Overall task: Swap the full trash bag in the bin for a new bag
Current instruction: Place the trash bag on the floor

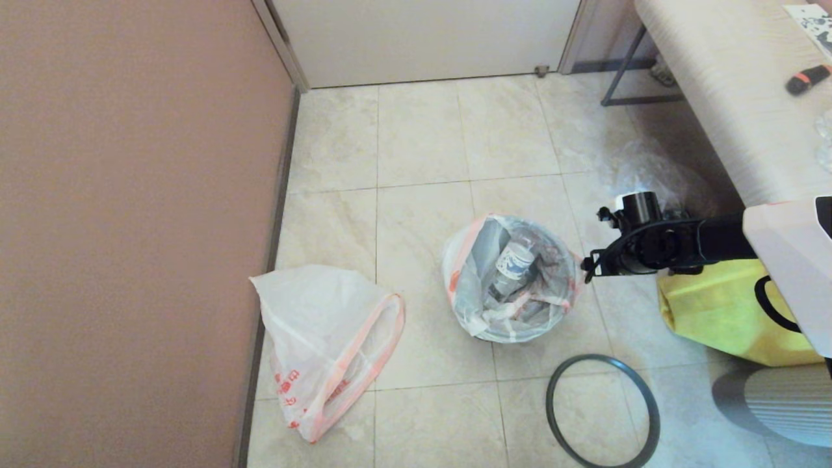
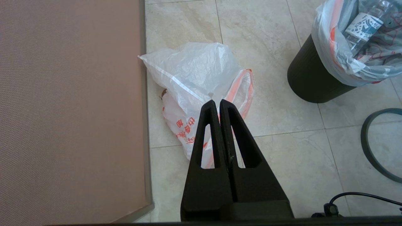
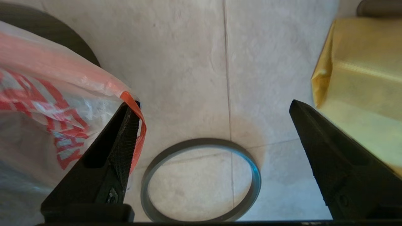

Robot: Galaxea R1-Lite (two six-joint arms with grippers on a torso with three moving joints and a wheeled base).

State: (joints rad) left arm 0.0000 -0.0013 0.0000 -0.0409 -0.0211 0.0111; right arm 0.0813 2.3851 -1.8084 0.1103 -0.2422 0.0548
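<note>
Lying flat on the tiled floor point(image 1: 422, 136) at the near edge of the head view, the dark grey hoop point(image 1: 603, 410) is off the bin and apart from it. Just beyond it, the right hand point(image 3: 213, 103) hangs at the rim of the bin point(image 2: 311, 84) on its right side, fingers spread wide and gripping nothing; one finger point(image 3: 121, 131) touches the orange-edged rim of the full trash bag point(image 1: 510, 279), while the other sits near a yellow fabric bag point(image 1: 721, 305). That full bag sits inside the bin, its mouth open, with a clear bottle point(image 1: 513, 263) and dark trash showing inside.

Over by the wall, the left hand point(image 2: 219, 102) is out of the head view; its wrist view shows its fingers pressed together with nothing between them, held above the new bag point(image 1: 325, 344). This limp white bag with pink-orange handle loops lies on the floor against the brown wall point(image 1: 130, 227), well apart from the bin. A pale table point(image 1: 728, 97) stands at the far right.
</note>
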